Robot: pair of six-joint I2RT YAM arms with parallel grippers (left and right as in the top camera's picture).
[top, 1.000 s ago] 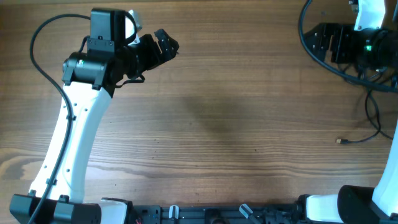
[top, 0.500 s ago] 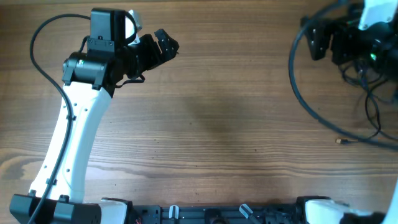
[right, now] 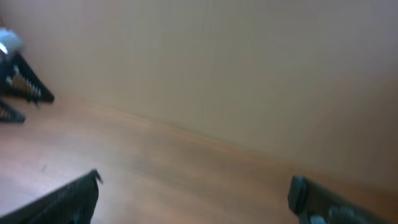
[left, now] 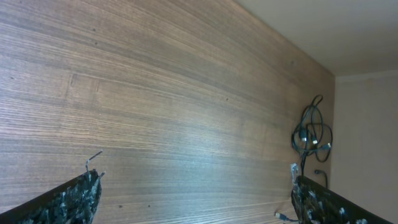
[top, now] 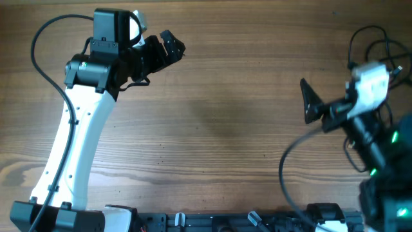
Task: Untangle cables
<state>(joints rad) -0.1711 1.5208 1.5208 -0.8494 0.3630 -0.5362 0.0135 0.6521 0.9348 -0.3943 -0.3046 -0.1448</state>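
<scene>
Left hand (left: pixel 194 180) was spread wide and empty, hovering over bare desk (left: pixel 155 93). Right hand (right: pixel 193 186) was also spread with nothing between its fingers, and its view was blurred. The cables (left: pixel 311 134) lay bunched on the desk, far ahead of the left hand and off to its right. From overhead they looked to be behind the right hand, near its wrist.

My judgement: I should turn the right hand toward the bunch and pinch one outer strand only. The left hand should then pin the rest while I draw slowly, so no knot tightens.
</scene>
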